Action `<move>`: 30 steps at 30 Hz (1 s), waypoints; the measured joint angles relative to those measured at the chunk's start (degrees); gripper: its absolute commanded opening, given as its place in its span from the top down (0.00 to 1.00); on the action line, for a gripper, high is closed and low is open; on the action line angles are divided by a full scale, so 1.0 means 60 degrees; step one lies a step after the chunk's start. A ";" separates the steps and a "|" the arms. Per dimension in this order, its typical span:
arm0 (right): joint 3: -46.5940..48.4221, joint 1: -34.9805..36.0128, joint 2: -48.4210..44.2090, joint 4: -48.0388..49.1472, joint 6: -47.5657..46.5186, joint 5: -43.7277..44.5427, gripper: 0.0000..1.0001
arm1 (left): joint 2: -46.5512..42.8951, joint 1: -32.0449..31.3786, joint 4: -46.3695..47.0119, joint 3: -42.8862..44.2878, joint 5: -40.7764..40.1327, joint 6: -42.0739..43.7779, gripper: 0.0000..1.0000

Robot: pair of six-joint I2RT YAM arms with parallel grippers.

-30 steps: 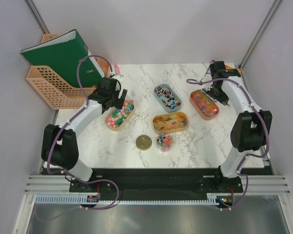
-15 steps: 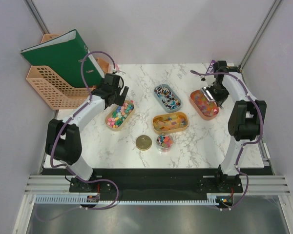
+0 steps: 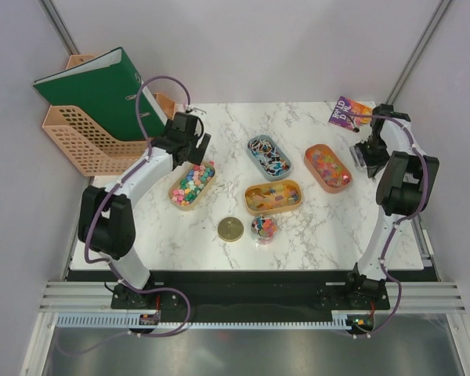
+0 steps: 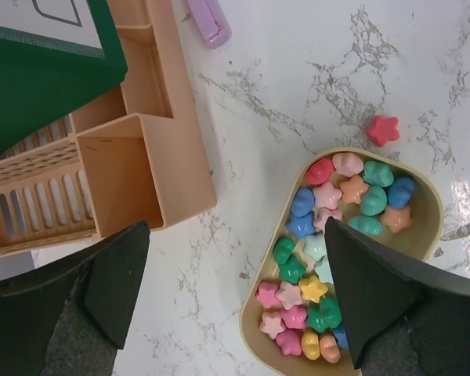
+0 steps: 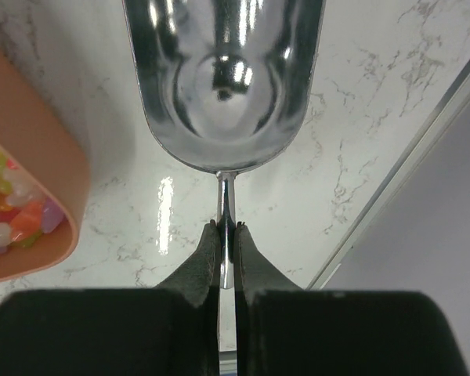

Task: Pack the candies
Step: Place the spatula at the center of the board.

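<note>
Star-shaped candies (image 4: 323, 258) in mixed colours fill a tan oval tray (image 3: 178, 198) at the left. One red candy (image 4: 382, 130) lies loose on the table beyond that tray. My left gripper (image 4: 235, 291) is open and empty above the tray's end, near the peach basket; it also shows in the top view (image 3: 189, 147). My right gripper (image 5: 226, 235) is shut on the thin handle of a silver scoop (image 5: 223, 78), whose bowl looks empty. It hangs near the table's right edge (image 3: 368, 157), right of a pink tray (image 3: 346, 179) of candies. A small jar (image 3: 264, 227) holds candies at front centre.
A round gold lid (image 3: 230, 229) lies beside the jar. A blue tray (image 3: 251, 143) and an orange tray (image 3: 298, 187) of small items sit mid-table. A peach basket (image 3: 78, 145) with a green binder (image 3: 102, 94) stands far left. A purple booklet (image 3: 346, 111) lies far right.
My right gripper has swung right with the scoop, from over the pink tray to the table's right edge. My left gripper has shifted slightly toward the far end of the tan tray.
</note>
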 measured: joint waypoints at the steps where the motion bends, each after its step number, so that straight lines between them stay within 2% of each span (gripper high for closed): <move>1: 0.0033 -0.0066 0.0146 -0.0004 0.0007 -0.0015 1.00 | 0.0047 -0.0022 -0.0004 0.0058 -0.0033 0.0000 0.00; 2: 0.0069 -0.0106 0.0277 0.0004 0.0011 -0.0018 0.96 | 0.0087 -0.0044 -0.0007 0.0113 -0.0047 0.0004 0.00; 3: 0.0109 -0.0124 0.0339 -0.0007 0.0011 -0.0022 0.87 | 0.0117 -0.0066 -0.0007 0.0157 -0.0047 0.0000 0.00; 4: 0.0160 -0.0127 0.0393 -0.0007 0.0018 -0.0036 0.67 | 0.0135 -0.0087 -0.0007 0.0182 -0.0044 0.0004 0.00; 6: 0.0262 -0.0120 0.0415 0.0025 0.0033 -0.0113 0.59 | 0.0149 -0.0135 -0.0040 0.0233 -0.0036 0.0004 0.00; 7: 0.0284 -0.0113 0.0412 0.0058 0.0004 -0.0182 0.47 | 0.0149 -0.0142 -0.0062 0.0262 -0.0036 0.0004 0.00; 8: 0.0299 -0.0109 0.0404 0.0062 0.0000 -0.0262 0.44 | 0.0149 -0.0157 -0.0076 0.0284 -0.0036 0.0004 0.00; 14: 0.0204 -0.0073 -0.0157 -0.0033 -0.0517 -0.1224 0.33 | 0.0117 -0.0178 -0.0109 0.0310 0.0342 0.0178 0.00; 17: -0.0495 -0.0033 -0.1362 0.0102 -0.1075 -0.2029 0.32 | -0.0397 -0.0157 -0.0040 -0.0222 0.1647 0.0827 0.02; 19: -0.1155 -0.0011 -0.2353 0.0259 -0.1483 -0.2594 0.29 | -0.1126 -0.0189 -0.0044 -0.1013 0.2980 0.1450 0.02; 23: -0.2171 0.0262 -0.4011 0.0353 -0.2215 -0.3814 0.25 | -0.2244 -0.0699 -0.0208 -0.2386 0.4943 0.2736 0.00; 24: -0.2335 0.0372 -0.4226 0.0353 -0.2313 -0.4091 0.17 | -0.2415 -0.0936 -0.0237 -0.2728 0.5311 0.3071 0.00; 25: -0.2488 0.0481 -0.4357 0.0375 -0.2361 -0.4357 0.02 | -0.2514 -0.1180 -0.0270 -0.3053 0.5621 0.3381 0.00; 30: -0.3147 0.0805 -0.4426 0.0481 -0.2495 -0.5166 0.02 | -0.2167 -0.2051 -0.0670 -0.3625 0.6426 0.4146 0.00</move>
